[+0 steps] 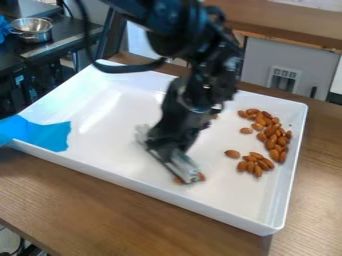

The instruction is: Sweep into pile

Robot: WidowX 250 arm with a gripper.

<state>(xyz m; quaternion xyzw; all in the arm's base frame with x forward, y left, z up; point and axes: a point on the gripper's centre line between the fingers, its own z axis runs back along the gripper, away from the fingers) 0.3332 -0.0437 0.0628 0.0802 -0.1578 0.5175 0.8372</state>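
My gripper (175, 137) hangs low over the middle of the white tray (110, 120), blurred. At its lower end is a long greyish flat tool (179, 165), slanting down to the right close to the tray floor. A bit of almond (178, 180) shows by the tool's lower end, with another beside its right tip. Along the tray's right side lies a long cluster of almonds (270, 135). Below and left of that sits a smaller group (256, 163), with a single almond (232, 154) just left of it. Part of the tray floor is hidden behind the arm.
The tray's raised walls surround the work area on a brown wooden table (127, 210). Blue tape or cloth (43, 134) covers part of the left wall. A metal bowl (31, 29) stands on a dark surface at the upper left.
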